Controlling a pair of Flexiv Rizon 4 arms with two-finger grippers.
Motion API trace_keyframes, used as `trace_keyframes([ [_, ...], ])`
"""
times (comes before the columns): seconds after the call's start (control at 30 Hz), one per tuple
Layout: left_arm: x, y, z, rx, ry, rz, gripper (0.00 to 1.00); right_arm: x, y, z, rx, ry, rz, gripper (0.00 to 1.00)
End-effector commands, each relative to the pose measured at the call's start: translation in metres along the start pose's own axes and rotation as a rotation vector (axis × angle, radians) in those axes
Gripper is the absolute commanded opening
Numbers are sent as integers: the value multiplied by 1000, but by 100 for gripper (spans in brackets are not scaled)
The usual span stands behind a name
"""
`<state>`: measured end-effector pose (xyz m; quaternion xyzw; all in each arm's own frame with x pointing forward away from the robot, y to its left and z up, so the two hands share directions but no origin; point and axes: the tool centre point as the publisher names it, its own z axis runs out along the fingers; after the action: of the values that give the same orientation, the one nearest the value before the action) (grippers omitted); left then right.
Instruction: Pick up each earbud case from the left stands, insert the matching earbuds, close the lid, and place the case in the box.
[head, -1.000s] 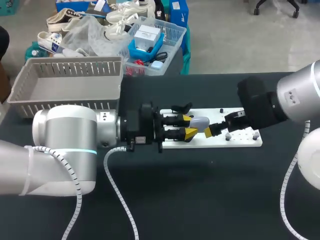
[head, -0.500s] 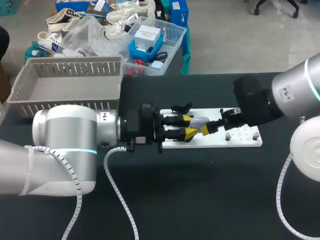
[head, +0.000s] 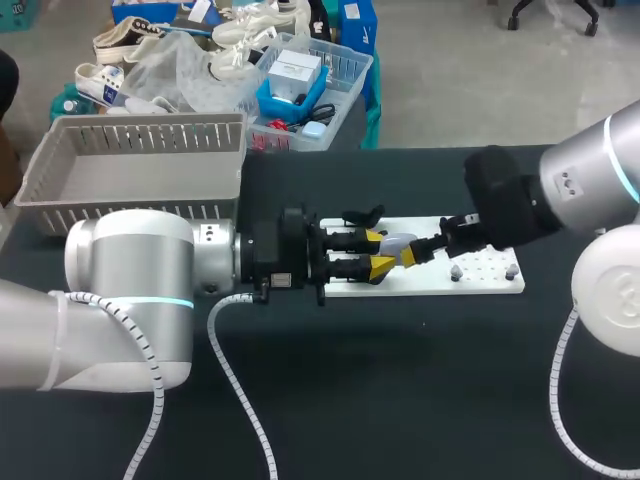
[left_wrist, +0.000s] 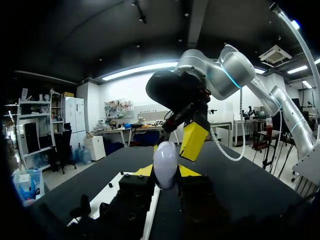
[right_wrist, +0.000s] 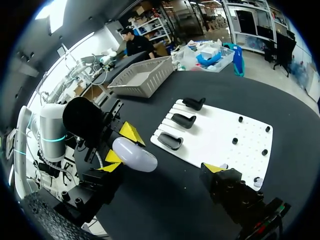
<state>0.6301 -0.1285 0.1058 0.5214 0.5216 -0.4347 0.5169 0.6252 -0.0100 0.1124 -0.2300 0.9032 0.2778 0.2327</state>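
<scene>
Presently, in the head view, the left gripper (head: 375, 255) is clamped on a white earbud case (head: 400, 243) and holds it above the near end of the white board (head: 490, 283), which lies on the dark surface (head: 400, 380). The right gripper (head: 412, 256) sits just beside the case on its far side; whether it touches cannot be told here. No case shows in the grey basket (head: 60, 160) at the back left.

Left wrist view: the case (left_wrist: 166, 160) stands upright between this gripper's two yellow tips, pinched from both sides. Its lid looks shut, with no seam gap evident. One yellow finger (left_wrist: 193, 141) of the other arm hangs just behind it.

Right wrist view: the right gripper (right_wrist: 161, 168) has its tips well apart and grips nothing, with the case (right_wrist: 134, 154) ahead of it near one tip. Three dark stands (right_wrist: 171, 141) on the board appear bare. Small items on the board's pegs are too small to identify.

Assessment: one case is lifted. Opening it, fitting the earbuds, closing it and boxing it all appear outstanding.
</scene>
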Motion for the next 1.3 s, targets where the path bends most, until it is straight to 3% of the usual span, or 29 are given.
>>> trace_keyframes([
  [0.03, 0, -1, 1, -6, -1, 1, 0, -1, -1, 1, -1, 0, 1, 100],
  [0.5, 0, -1, 1, -6, -1, 1, 0, -7, -2, -5, 8, -20, 0, 100],
  [0.97, 0, -1, 1, -6, -1, 1, 0, -31, 2, -30, 40, -90, -46, 100],
  [1.3, 0, -1, 1, -6, -1, 1, 0, -19, -44, -63, 213, -101, -26, 100],
])
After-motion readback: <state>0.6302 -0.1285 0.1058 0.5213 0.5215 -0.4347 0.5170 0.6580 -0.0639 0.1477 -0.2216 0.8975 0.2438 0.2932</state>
